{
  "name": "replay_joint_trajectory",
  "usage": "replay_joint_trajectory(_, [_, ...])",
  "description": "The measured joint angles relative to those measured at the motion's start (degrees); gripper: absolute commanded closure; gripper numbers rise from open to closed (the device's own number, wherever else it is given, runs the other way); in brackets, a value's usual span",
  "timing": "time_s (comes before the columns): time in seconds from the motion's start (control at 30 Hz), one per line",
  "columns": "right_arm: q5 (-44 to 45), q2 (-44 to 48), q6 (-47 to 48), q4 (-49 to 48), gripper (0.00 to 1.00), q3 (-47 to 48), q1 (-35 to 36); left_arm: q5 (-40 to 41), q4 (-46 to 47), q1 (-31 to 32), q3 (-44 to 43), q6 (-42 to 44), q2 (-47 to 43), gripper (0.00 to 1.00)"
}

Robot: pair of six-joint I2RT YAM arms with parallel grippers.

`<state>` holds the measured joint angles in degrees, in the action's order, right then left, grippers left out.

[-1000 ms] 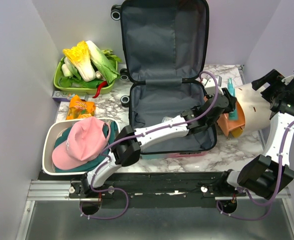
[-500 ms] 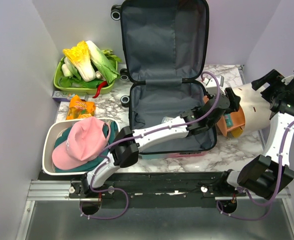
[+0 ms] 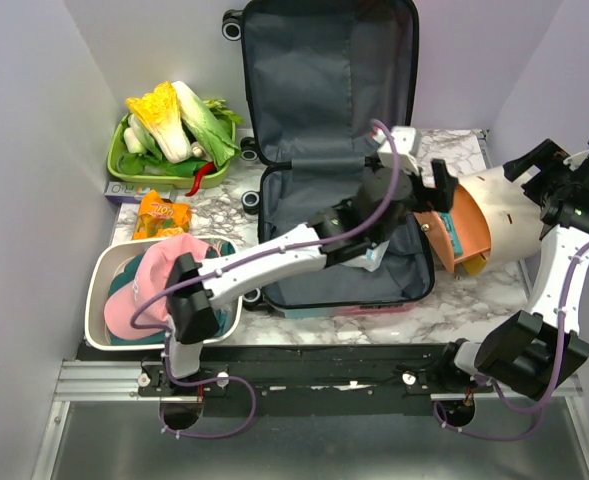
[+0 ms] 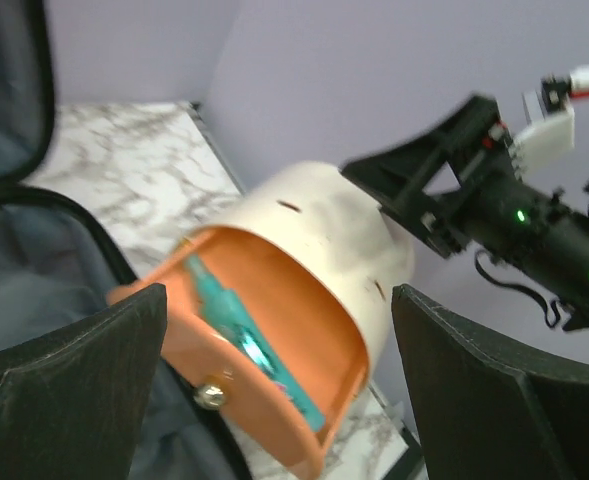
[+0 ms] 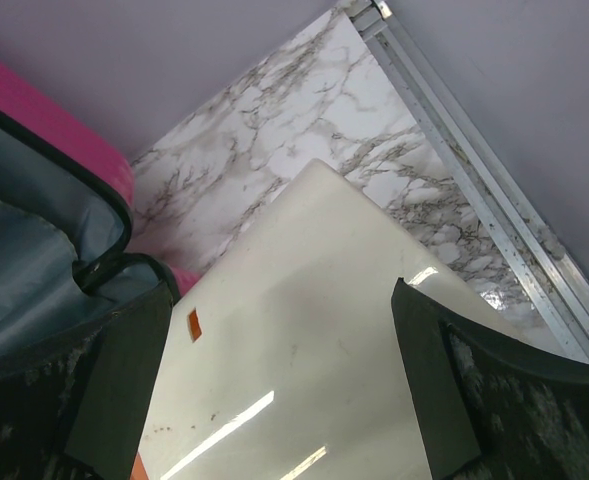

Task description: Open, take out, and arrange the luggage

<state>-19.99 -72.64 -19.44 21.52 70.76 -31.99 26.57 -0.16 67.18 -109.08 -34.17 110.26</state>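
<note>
Beside the open luggage (image 3: pixel 309 205), the left gripper (image 4: pixel 279 300) hung spread wide and empty before the tipped cream container (image 3: pixel 489 215), the right gripper (image 5: pixel 274 370) likewise agape over it.

Small hard-shell suitcase (image 3: pixel 324 150) with dark grey fabric lining, fully open, lid upright against back wall, base flat on marble table

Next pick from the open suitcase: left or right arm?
Left, probably. That arm lies across the suitcase, and the open left gripper is at its right rim, close to a pale item on the lining. The right gripper, also open, hangs over the cream container beside the suitcase, farther out.
</note>
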Motion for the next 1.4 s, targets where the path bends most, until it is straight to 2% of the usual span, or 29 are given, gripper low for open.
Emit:
replay_joint_trajectory(0.13, [0.2,0.2,0.1,0.3,0.0,0.0,0.0,-0.6,-0.2,-3.8,5.6,3.2,-6.9,0.01])
replay_joint_trajectory(0.3, [0.4,0.2,0.2,0.5,0.0,0.0,0.0,-8.3,0.3,-8.2,18.9,5.3,-13.3,0.01])
replay_joint_trajectory(0.4, [0.4,0.2,0.2,0.5,0.0,0.0,0.0,-14.4,0.2,-8.6,24.8,5.2,-12.9,0.01])
replay_joint_trajectory(0.5, [0.4,0.2,0.3,0.5,0.0,0.0,0.0,-19.8,-0.7,-8.6,25.5,4.6,-9.0,0.01])
replay_joint_trajectory(0.67, [0.0,-0.1,0.4,0.3,0.0,0.0,0.0,-26.3,-2.9,-8.6,16.6,3.2,0.8,0.01])
replay_joint_trajectory(1.0, [-0.7,-0.7,0.4,-0.7,0.0,0.1,0.0,-29.4,-3.9,-8.6,-7.3,1.0,16.7,0.02])
replay_joint_trajectory(1.17, [-0.7,-0.7,0.1,-0.8,0.0,0.1,0.0,-30.2,-4.8,-8.6,-15.5,0.0,23.4,0.03])
replay_joint_trajectory(1.4, [-0.7,-1.0,-0.1,-1.3,0.0,0.1,0.0,-30.4,-5.0,-8.6,-21.9,-3.3,28.5,0.06])
